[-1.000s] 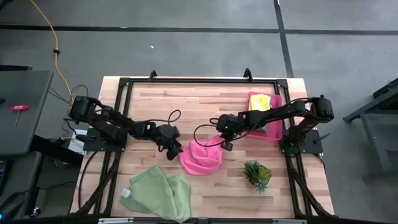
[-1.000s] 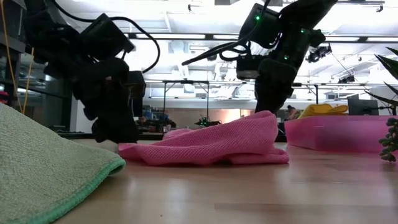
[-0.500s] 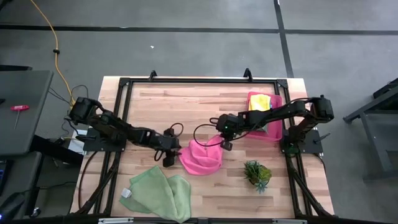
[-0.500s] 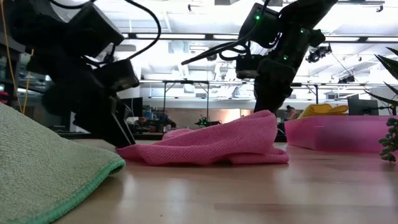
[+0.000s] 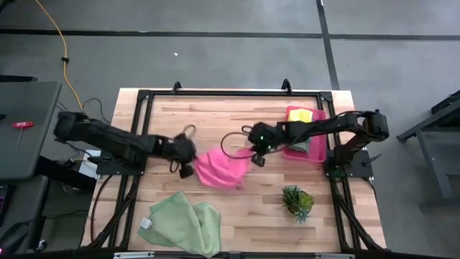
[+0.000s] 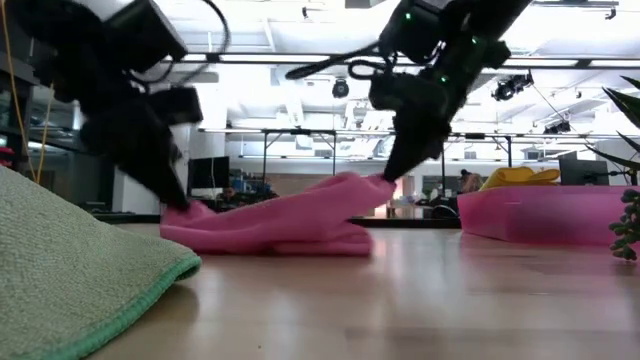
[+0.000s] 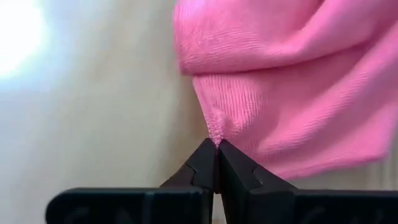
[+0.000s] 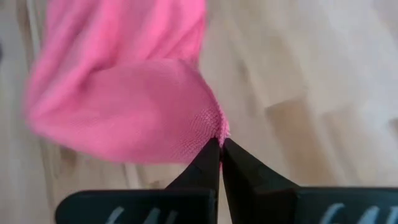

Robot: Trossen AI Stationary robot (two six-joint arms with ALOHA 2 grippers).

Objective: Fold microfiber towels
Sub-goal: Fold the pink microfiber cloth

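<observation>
Nearest in the low view lies the green towel (image 6: 75, 270), a crumpled pale green cloth at the near left part of the desk (image 5: 230, 119); the high view shows it bunched in overlapping folds at the front edge. No label or writing can be read on it.

Beyond it, near the middle of the desk, lies the pink towel (image 5: 221, 169). It is stretched between both arms, with most of its body resting on the wood.

The left end effector (image 5: 188, 160) is at the towel's left end. In the left wrist view its fingers are clenched together, pinching a small point of the pink cloth at their tips. In the low view this end of the towel sits low, close to the desk surface.

The right end effector (image 5: 255, 152) is at the towel's right end. In the right wrist view its fingers are likewise clamped tight on a corner of the pink cloth. In the low view this corner is lifted clear of the desk.

To the near right stands a small spiky green plant (image 5: 297, 201), well apart from the towel.

Farther back on the right sits the pink tray (image 5: 292, 150), holding a yellow towel (image 5: 300, 115) and a teal cloth, partly hidden by the right arm.

No brand marks or writing are legible anywhere.
</observation>
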